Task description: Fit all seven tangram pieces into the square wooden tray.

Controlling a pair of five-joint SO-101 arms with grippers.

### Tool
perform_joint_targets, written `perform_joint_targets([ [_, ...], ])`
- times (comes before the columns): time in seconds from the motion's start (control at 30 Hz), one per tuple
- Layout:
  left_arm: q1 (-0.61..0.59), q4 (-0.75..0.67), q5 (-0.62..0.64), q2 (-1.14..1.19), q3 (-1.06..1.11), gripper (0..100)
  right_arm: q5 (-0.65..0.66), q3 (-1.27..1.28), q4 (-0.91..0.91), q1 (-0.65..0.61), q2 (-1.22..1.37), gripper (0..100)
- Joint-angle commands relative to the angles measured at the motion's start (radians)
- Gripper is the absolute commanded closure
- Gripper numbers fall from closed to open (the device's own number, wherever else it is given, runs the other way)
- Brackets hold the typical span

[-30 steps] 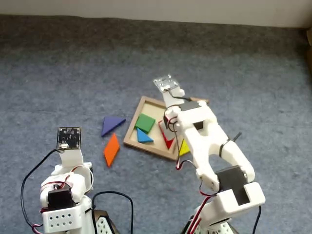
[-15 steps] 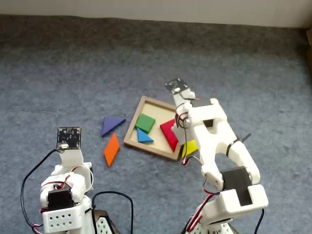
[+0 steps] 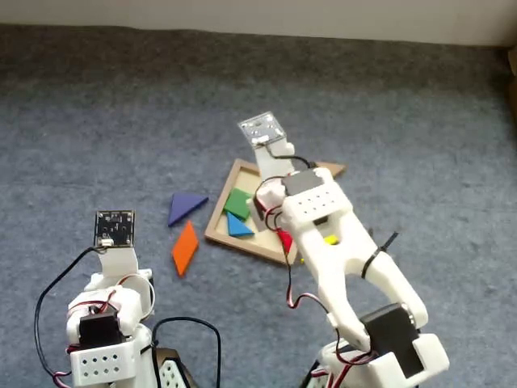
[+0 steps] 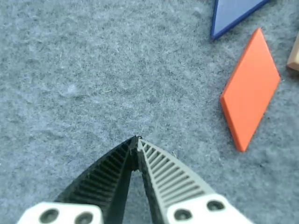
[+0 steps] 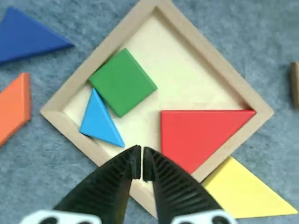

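The square wooden tray (image 3: pixel 232 174) lay in the middle of the high view on a grey carpet (image 3: pixel 420 113); the right arm (image 3: pixel 347 259) stretched over it from the lower right of the frame and hid the right part of the tray. Three pieces lay inside the tray: a green square (image 5: pixel 122 82), a small light blue triangle (image 5: pixel 99 122) just beside it, and a big red triangle (image 5: pixel 198 133) lying along one wall and into a corner; the rest of the tray floor was bare wood. A yellow triangle (image 5: pixel 243 191) lay outside on the carpet, against the outer side of the rim where the red one sat. The right gripper (image 5: pixel 141 161) hung over the tray floor between the light blue and the red triangle; its jaws were pressed almost together (a thin slit was between the tips) and pinched nothing.

Left of the tray in the high view lay a dark blue triangle (image 3: pixel 186 207) and, under it, an orange parallelogram (image 3: pixel 185 247); both were near the tray but apart from it. A tan piece (image 3: pixel 331 170) showed at the upper right of the tray, partly behind the arm. The left arm (image 3: pixel 109 315) stood in the lower left corner; the left gripper (image 4: pixel 137 144) was over bare carpet with jaws pressed together and empty, the orange parallelogram near its tips.
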Motion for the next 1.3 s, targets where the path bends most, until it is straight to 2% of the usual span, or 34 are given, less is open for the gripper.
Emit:
perform_joint_targets([
  [0.0,-0.008,0.005,-0.003,-0.027,0.019,99,-0.08,-0.059,-0.019,-0.061,0.024,88.5],
  [0.07,-0.008,0.005,-0.003,-0.027,0.019,99,-0.101,-0.062,-0.021,-0.084,0.061,84.5],
  [0.33,-0.008,0.005,-0.003,-0.027,0.019,99,-0.107,-0.166,-0.031,-0.17,0.213,84.2],
  [1.0,-0.008,0.005,-0.003,-0.027,0.019,99,-0.107,-0.274,-0.027,-0.18,0.435,84.3],
  [1.27,-0.008,0.005,-0.003,-0.027,0.019,99,-0.107,-0.278,0.076,-0.206,0.433,84.3],
])
